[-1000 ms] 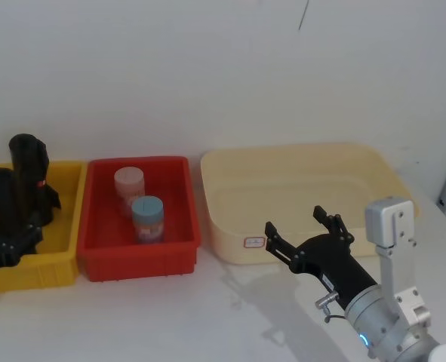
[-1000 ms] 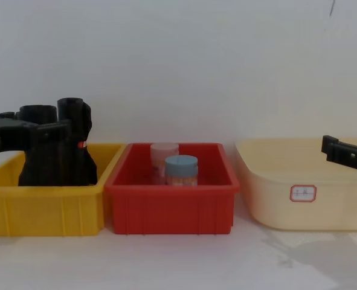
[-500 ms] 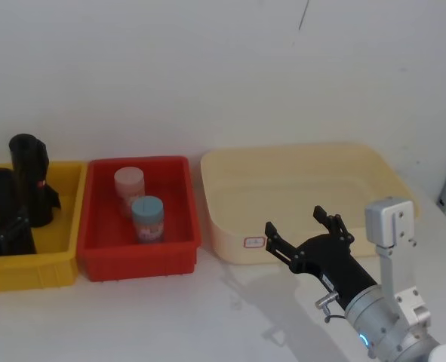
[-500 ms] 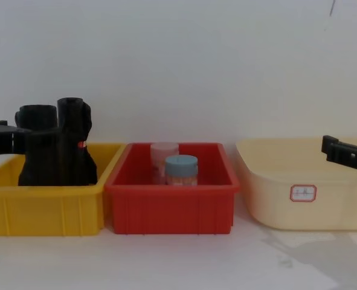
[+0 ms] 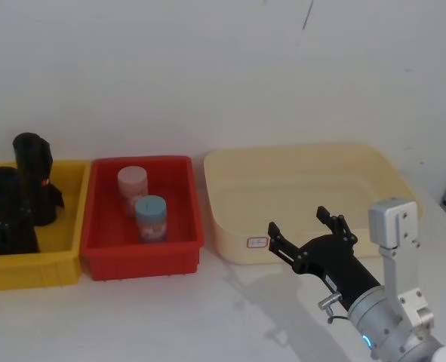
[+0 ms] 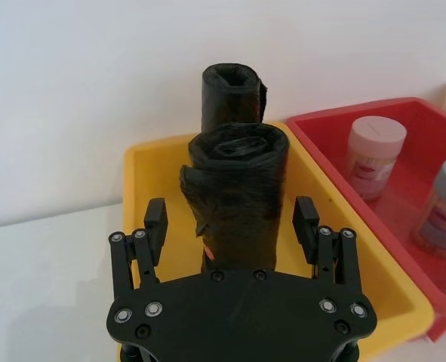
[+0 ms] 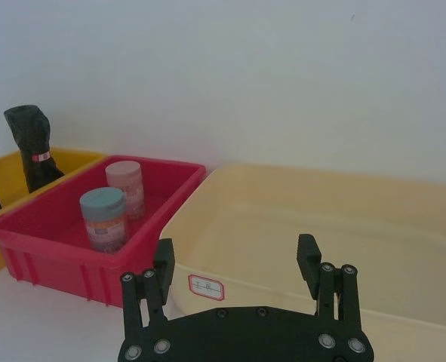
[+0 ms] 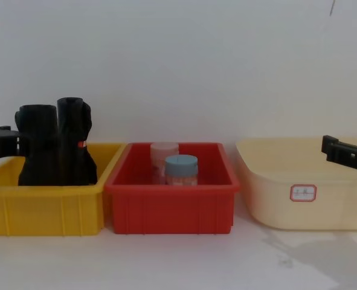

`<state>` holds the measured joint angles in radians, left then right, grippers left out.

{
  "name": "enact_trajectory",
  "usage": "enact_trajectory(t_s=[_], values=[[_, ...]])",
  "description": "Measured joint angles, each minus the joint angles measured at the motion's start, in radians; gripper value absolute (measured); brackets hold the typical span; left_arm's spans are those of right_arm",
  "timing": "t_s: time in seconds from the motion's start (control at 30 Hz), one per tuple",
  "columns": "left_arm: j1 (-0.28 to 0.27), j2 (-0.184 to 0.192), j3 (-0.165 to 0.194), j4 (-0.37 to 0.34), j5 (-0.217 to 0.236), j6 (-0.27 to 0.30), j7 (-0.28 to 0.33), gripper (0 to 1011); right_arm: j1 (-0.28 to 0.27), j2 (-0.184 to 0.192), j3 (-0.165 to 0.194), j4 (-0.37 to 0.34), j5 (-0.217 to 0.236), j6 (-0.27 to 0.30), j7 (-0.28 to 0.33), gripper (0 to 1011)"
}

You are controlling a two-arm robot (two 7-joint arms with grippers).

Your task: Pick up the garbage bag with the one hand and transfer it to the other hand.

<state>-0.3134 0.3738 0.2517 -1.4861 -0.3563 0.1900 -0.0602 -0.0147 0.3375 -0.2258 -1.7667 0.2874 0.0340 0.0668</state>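
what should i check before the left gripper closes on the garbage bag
1. Left gripper open: ok, its fingers are spread wider than the garbage bag.
2. Bag centred between the fingers: ok in the left wrist view.
3. Fingers far enough forward to flank the bag: cannot tell.
4. Bag upright in the yellow bin: ok.
5. Taller slim roll clear of the grasp: cannot tell; it stands close beside the bag.
6. Right gripper open to receive: ok, held in front of the cream tub.
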Motion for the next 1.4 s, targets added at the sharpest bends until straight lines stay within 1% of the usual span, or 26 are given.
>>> enact_trajectory(t_s=[0.23,0.43,0.53,0.57,0.7,0.73,0.83,0.9,1.0,1.4], values=[[-0.041,-0.020,0.010,0.065,0.015,-0.019,-0.010,1000,0.000,0.000,0.000,0.000,0.000,0.000,0.000,1001],[-0.058,-0.029,0.014,0.092,0.021,-0.029,-0.015,1000,0.000,0.000,0.000,0.000,0.000,0.000,0.000,1001],[-0.065,-0.033,0.015,0.103,0.023,-0.032,-0.017,934,0.000,0.000,0.000,0.000,0.000,0.000,0.000,1001],[-0.066,-0.033,0.015,0.105,0.024,-0.033,-0.018,934,0.000,0.000,0.000,0.000,0.000,0.000,0.000,1001],[-0.072,-0.036,0.017,0.116,0.026,-0.036,-0.019,847,0.000,0.000,0.000,0.000,0.000,0.000,0.000,1001],[-0.075,-0.037,0.017,0.119,0.027,-0.037,-0.020,794,0.000,0.000,0.000,0.000,0.000,0.000,0.000,1001],[-0.078,-0.039,0.018,0.124,0.028,-0.039,-0.021,723,0.000,0.000,0.000,0.000,0.000,0.000,0.000,1001],[-0.080,-0.040,0.019,0.127,0.028,-0.040,-0.021,646,0.000,0.000,0.000,0.000,0.000,0.000,0.000,1001],[-0.082,-0.041,0.019,0.131,0.029,-0.041,-0.022,590,0.000,0.000,0.000,0.000,0.000,0.000,0.000,1001],[-0.085,-0.042,0.020,0.134,0.032,-0.042,-0.026,515,0.001,0.001,0.001,0.000,0.002,0.001,0.005,1001]])
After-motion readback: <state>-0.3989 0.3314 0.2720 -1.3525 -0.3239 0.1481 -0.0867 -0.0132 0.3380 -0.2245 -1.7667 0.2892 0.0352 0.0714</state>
